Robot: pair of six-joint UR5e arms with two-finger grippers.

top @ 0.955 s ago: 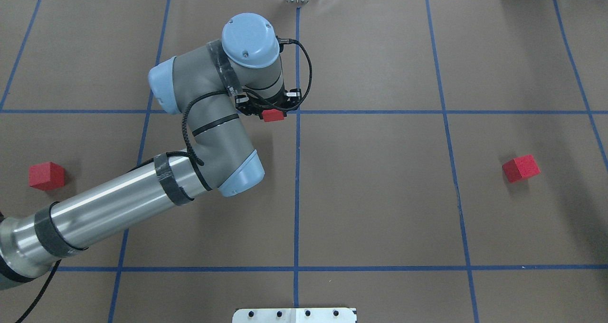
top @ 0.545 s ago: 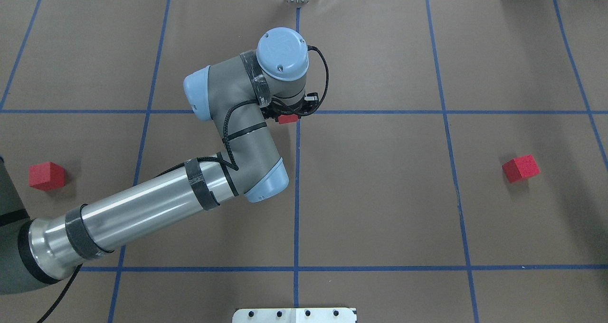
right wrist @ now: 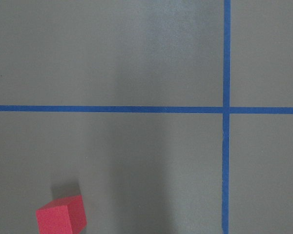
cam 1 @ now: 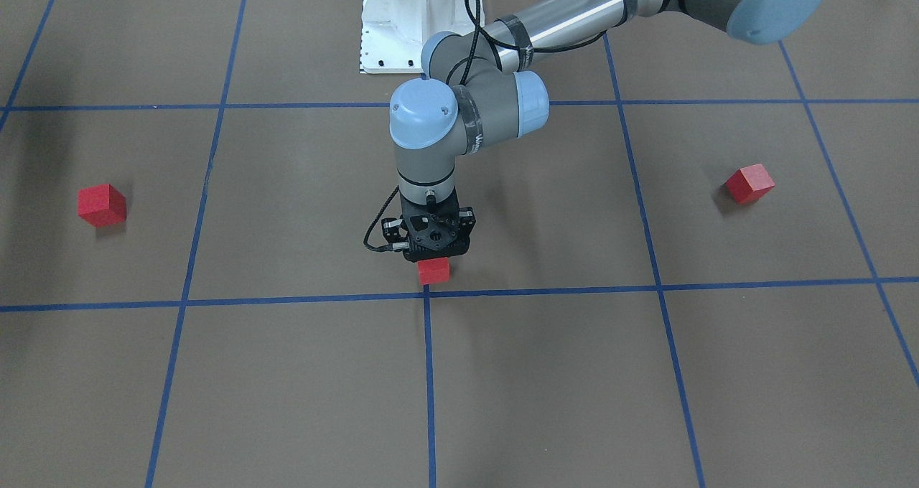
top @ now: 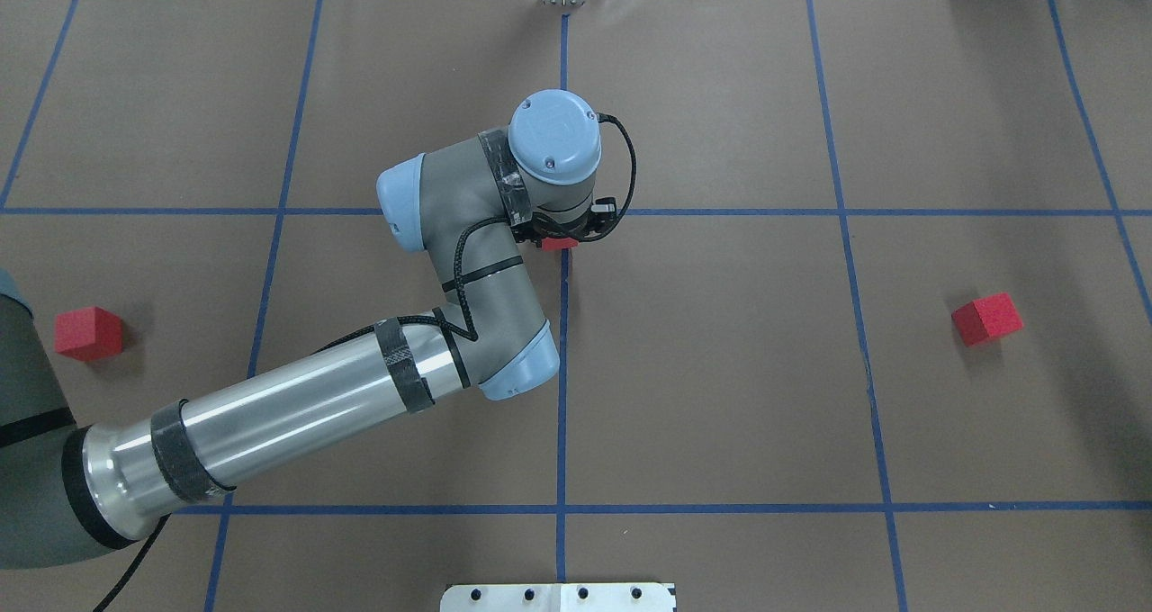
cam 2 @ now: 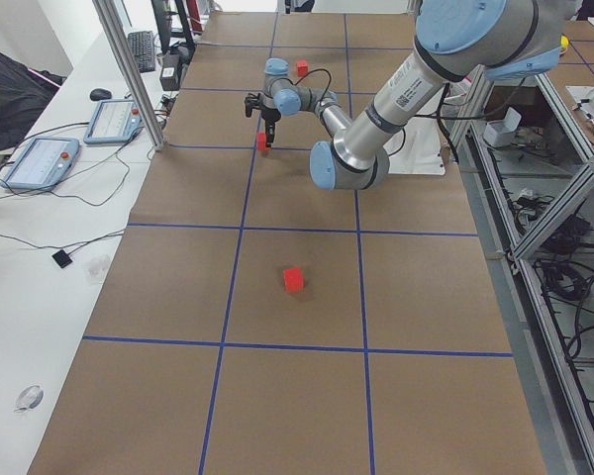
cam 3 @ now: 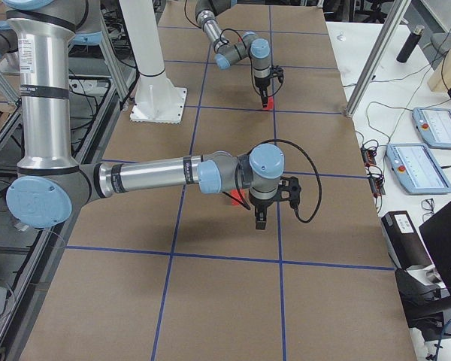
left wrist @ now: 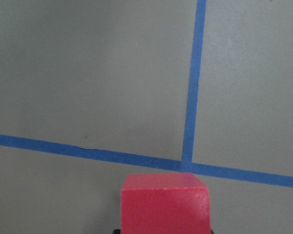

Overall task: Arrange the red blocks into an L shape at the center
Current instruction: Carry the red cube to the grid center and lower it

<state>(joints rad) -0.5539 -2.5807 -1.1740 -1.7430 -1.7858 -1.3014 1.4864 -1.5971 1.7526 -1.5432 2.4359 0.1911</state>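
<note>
Red, matte and plain, the three cubes look light and faintly grainy. I judge they will neither slip nor crush under a modest pinch, and are best taken on two opposite flat faces with the fingers square to them. Toward the left edge of the bench (top: 720, 396), the left red block (top: 87, 333) sits on the brown paper, roughly in line with the grid. Mid-bench, the left gripper (cam 1: 434, 261) points straight down, clamped on the held red block (cam 1: 434, 271). That block is just on the robot's side of the center crossing (cam 1: 426, 295); whether it touches the paper I cannot tell. Toward the right edge, the right red block (top: 987, 318) lies askew to the tape lines, so a grasp there would likely need the wrist turned to match. The right gripper (cam 3: 261, 218) hangs close over that block and shows only in a side view, so I cannot tell whether its fingers are apart or together.
</note>
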